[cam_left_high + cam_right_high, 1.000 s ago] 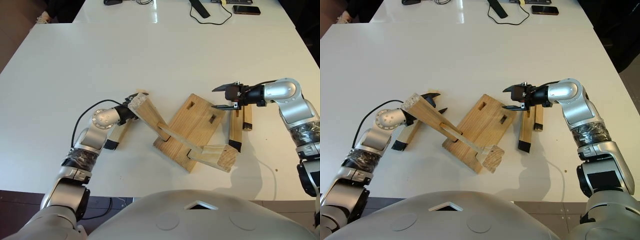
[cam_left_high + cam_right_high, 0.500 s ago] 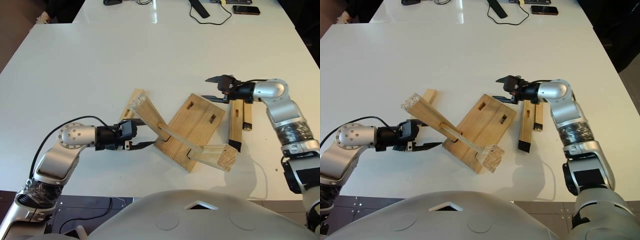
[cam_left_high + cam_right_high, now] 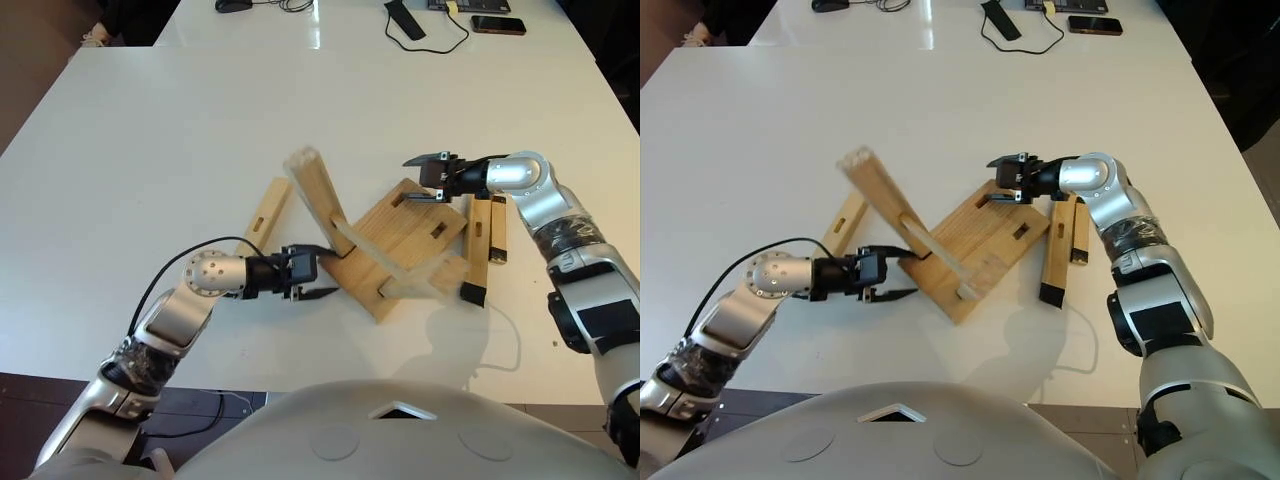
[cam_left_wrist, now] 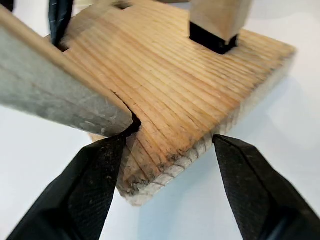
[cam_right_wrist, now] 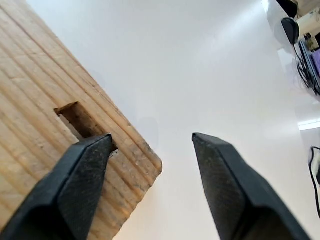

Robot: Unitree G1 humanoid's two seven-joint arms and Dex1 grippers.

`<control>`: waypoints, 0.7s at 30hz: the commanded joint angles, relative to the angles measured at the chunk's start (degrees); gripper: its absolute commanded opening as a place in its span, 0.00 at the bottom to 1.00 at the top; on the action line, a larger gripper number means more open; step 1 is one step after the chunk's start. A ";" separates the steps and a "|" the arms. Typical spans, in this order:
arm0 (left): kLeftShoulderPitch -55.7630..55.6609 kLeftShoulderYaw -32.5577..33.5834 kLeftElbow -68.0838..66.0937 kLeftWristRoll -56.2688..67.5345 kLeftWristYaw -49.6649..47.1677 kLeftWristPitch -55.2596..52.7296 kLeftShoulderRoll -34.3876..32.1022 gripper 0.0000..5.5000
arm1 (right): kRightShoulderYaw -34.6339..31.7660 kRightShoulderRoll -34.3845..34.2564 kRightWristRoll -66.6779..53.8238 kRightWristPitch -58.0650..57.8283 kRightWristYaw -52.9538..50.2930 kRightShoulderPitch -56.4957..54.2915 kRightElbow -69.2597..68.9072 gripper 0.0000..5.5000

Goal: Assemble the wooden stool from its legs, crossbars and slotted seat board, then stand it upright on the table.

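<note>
Well, the seat board [image 3: 412, 232] lies tilted mid-tabletop [image 3: 200, 120], a leg [image 3: 318, 195] slotted in. The left gripper [image 3: 328, 272] gapes around its left corner, the right gripper [image 3: 412, 178] around the far one. They should close squarely together, or it may pivot.

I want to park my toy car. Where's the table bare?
Bare: the far half between seat board and cables, and the left side beyond the loose piece. Crowded: the middle, with left gripper and right gripper at the board, two more pieces beside.
</note>
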State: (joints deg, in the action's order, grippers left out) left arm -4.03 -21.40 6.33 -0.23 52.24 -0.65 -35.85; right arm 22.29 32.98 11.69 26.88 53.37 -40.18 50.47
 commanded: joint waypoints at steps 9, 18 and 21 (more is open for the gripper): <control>-21.68 2.97 -33.68 -10.81 -21.05 7.40 12.13 0.59 | 0.56 3.44 -1.22 -6.31 9.90 6.32 -2.25 0.54; -8.39 12.13 -15.34 -2.82 -12.17 7.99 1.16 0.59 | -7.19 7.72 -10.14 -20.72 11.13 12.70 -23.18 0.54; -3.59 15.19 -5.42 3.82 -4.94 4.04 -4.00 0.59 | -9.86 6.96 -10.28 -21.39 6.84 11.99 -21.60 0.54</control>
State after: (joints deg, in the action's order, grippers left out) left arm -9.92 -8.12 -5.60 -0.96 42.25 6.02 -36.39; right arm 14.89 40.24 1.29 6.27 63.33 -27.56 28.08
